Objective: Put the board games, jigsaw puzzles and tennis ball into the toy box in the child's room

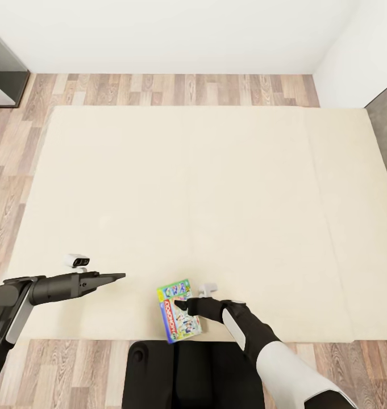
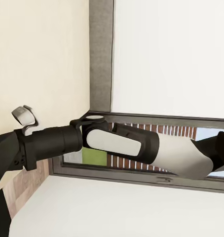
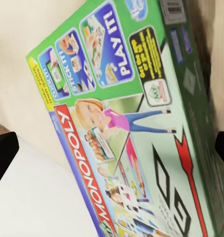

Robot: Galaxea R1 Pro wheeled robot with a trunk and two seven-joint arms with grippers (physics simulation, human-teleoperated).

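Green-and-white Monopoly box [image 1: 179, 311] lies flat near the bed's [image 1: 216, 187] front edge. Right end effector [image 1: 183, 305] is at it; closure cannot be told. Left end effector [image 1: 118, 276] hangs apart, fingers wide open. Judged light, stiff, glossy: grip across the thin edges.

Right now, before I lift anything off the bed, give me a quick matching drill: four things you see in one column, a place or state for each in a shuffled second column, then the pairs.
Things:
1. Monopoly box
2. right gripper
3. left gripper
4. bed

Places or states:
A. held out over the mattress, touching nothing
B. beige cover, bare apart from one box
C. lying flat near the bed's near edge
D. at the box's edge

Pairs: 1-C, 2-D, 3-A, 4-B
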